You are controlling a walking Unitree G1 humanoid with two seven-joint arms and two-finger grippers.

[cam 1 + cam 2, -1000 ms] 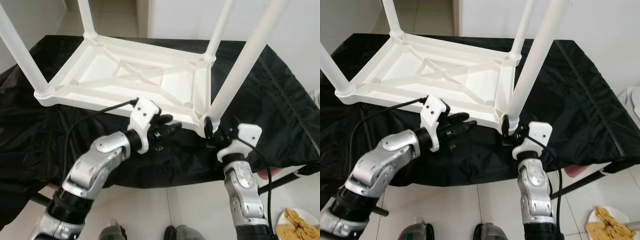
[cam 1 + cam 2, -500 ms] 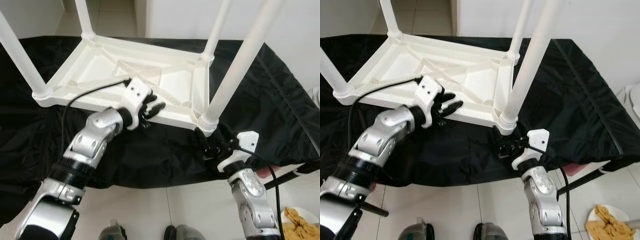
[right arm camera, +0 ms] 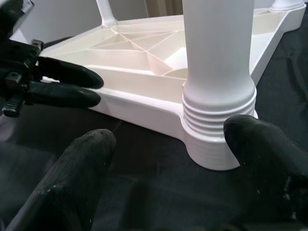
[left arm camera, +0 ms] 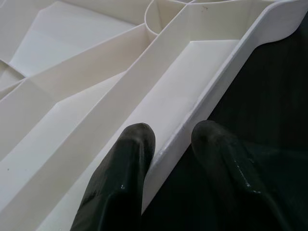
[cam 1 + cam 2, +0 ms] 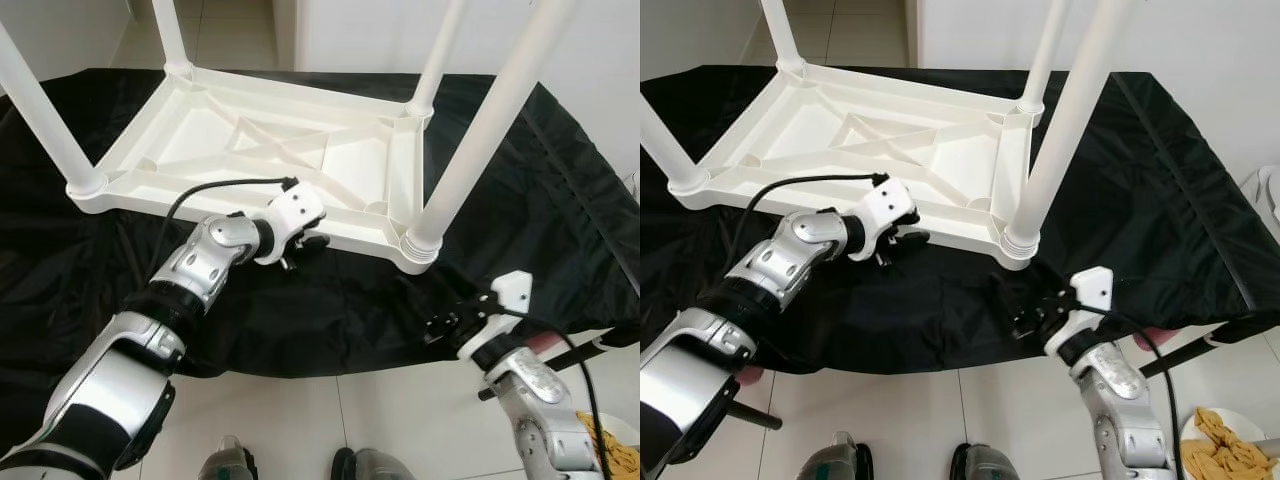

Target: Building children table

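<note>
You are looking down at a white plastic table [image 5: 270, 150] lying upside down on a black cloth [image 5: 560, 190] that drapes over the counter. Its ribbed underside faces up, and four white legs rise from its corners. The near right leg [image 5: 470, 150] stands in a threaded socket [image 5: 420, 247] at the near right corner.

Your left tool [image 5: 305, 242] is at the table's near edge, left of the near right leg. In the left wrist view its two black fingers [image 4: 122, 187] straddle the table's rim [image 4: 202, 110], one finger inside the rim and one outside over the cloth. The fingers stand open around the rim, with a gap between the rim and the outer finger, so the tool is not clenched on it.

Your right tool [image 5: 440, 327] is low and near, over the cloth, close to the near right corner but apart from it. In the right wrist view its two fingers [image 3: 77, 173] are spread wide, released, with the socket of the leg [image 3: 219, 130] seen between them and nothing held. The left tool's fingers [image 3: 67, 84] also appear there, at the table's rim.

On the tiled floor [image 5: 330, 410] at the near right sits a plate [image 5: 1220, 440] with pale yellow pieces on it. The robot's feet [image 5: 840, 465] show at the near edge.
</note>
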